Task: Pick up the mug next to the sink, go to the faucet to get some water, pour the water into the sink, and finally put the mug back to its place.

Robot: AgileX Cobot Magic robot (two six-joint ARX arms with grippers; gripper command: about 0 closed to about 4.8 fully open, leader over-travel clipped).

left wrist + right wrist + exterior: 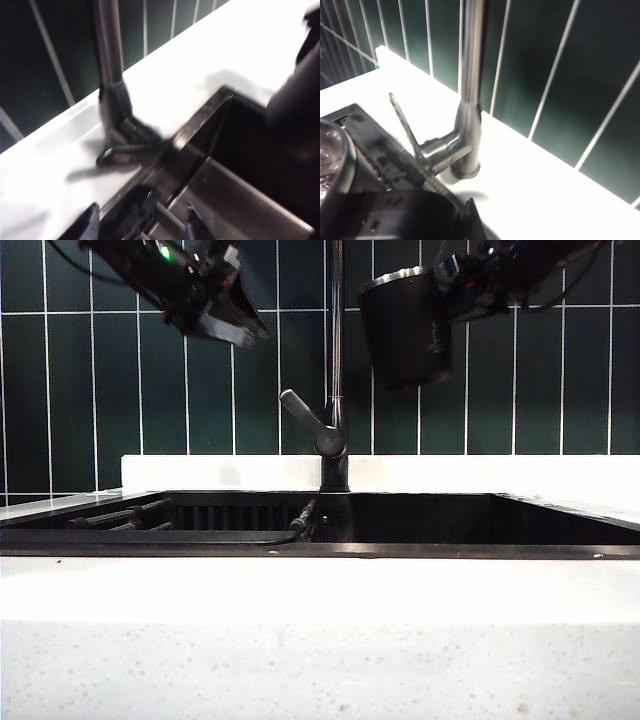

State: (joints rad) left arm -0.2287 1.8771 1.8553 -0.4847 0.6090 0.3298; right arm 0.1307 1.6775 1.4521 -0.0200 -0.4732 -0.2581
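Observation:
The black mug (pixel 405 328), metal rim up and slightly tilted, hangs high just right of the faucet (pixel 337 350). My right gripper (pixel 452 285) is shut on it from the right. In the right wrist view the mug's shiny inside (pixel 332 160) sits beside the faucet pipe (pixel 470 75) and its lever (pixel 405 125). My left gripper (pixel 238 328) is open and holds nothing, up left of the pipe. Its fingertips (pixel 85 226) are spread above the sink (pixel 240 195) near the faucet base (pixel 117 135). No stream of water is in view.
The grey lever (pixel 305 415) angles up to the left from the faucet body. Dark rack bars (pixel 130 518) lie in the sink's left half. White counter (pixel 320 640) fronts the sink (pixel 450 520), and green wall tiles (pixel 100 390) rise behind it.

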